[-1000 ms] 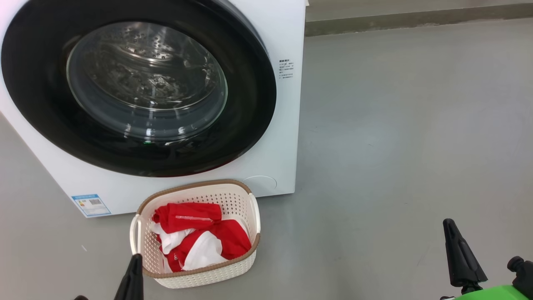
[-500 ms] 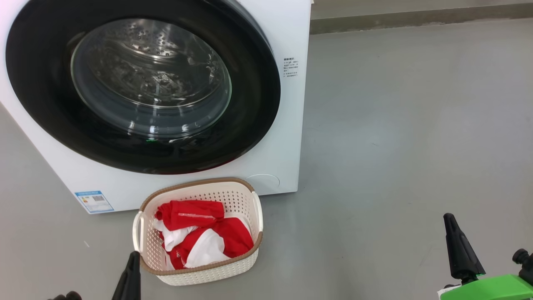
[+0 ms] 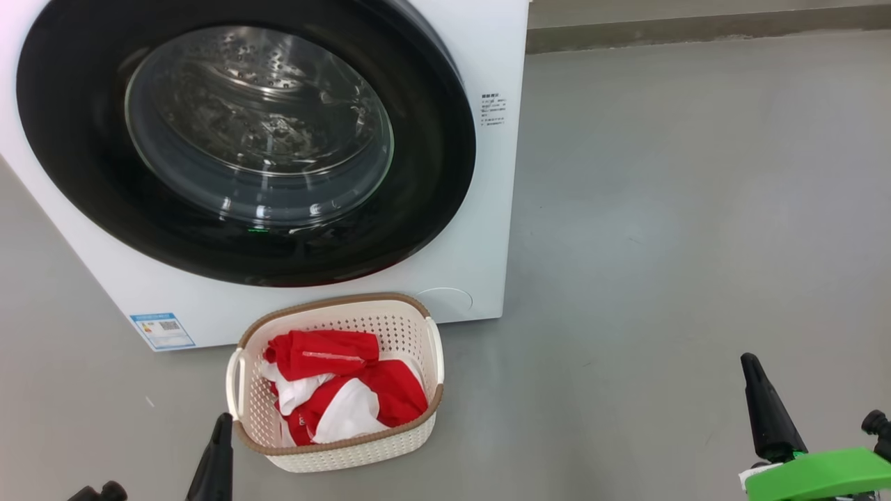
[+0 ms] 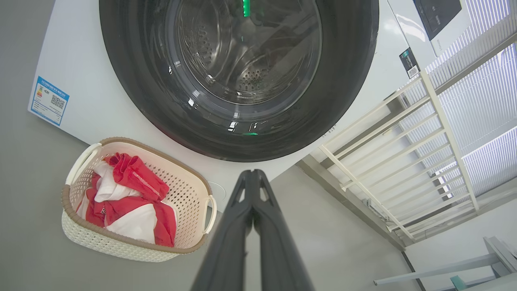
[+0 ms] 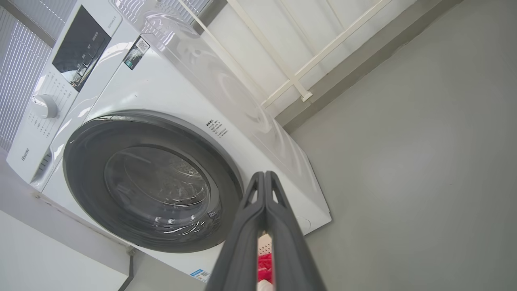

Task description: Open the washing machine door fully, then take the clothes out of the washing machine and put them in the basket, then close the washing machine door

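Camera has drifted; left pincer [image 3: 223, 422] and right pincer [image 3: 749, 365] sit pressed together, soft clothes [image 3: 327, 355] beside the left likely pinchable anywhere.

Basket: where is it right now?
Head view, lower left of centre: the basket sits on the floor just in front of the washer, below its door, clothes inside. The left gripper is near its front-left corner.
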You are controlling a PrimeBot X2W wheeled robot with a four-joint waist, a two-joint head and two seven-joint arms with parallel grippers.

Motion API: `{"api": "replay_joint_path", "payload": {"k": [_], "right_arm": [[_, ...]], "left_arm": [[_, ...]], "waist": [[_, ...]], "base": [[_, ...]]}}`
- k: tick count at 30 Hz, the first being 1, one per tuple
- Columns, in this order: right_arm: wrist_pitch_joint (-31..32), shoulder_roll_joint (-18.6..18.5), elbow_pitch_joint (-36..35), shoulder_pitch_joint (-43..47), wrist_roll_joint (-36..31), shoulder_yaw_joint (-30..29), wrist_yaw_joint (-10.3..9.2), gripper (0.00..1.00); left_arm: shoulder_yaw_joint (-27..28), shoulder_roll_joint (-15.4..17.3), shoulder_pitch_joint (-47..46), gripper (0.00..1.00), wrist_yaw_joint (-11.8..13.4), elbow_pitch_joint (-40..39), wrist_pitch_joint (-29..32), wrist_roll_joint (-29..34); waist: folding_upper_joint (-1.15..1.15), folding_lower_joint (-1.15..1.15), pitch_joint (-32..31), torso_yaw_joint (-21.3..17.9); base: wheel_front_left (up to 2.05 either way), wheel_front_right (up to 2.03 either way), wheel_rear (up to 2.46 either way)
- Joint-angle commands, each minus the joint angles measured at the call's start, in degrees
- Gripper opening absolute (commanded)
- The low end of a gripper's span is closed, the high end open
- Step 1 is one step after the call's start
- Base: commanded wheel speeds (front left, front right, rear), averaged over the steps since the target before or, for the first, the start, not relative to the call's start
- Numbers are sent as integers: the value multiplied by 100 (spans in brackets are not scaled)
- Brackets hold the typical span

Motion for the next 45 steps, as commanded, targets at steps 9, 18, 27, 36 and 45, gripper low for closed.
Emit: {"api": "replay_joint_path", "payload": {"k": [9,18,27,36,45], "right_arm": [[165,-128,1,-426,749,57,-12,0],[335,-142,136,-560,1434,60,-14,0],[473,-151,244,-667,1981,59,-16,0],[647,-160,379,-801,2659,56,-18,0],[788,-166,487,-909,3202,52,-19,0]], "left_arm": [[188,39,-342,0,-120,-1,164,-707],[241,43,-459,0,-151,114,329,-1384],[283,46,-553,0,-176,207,462,-1925],[336,50,-670,0,-208,322,627,-2599],[379,53,-763,0,-233,414,759,-3140]], "waist": [[0,-1,21,45],[0,-1,43,92],[0,-1,61,130],[0,-1,83,178],[0,-1,101,216]], "base": [[0,0,0],[0,0,0],[0,0,0],[0,0,0],[0,0,0]]}}
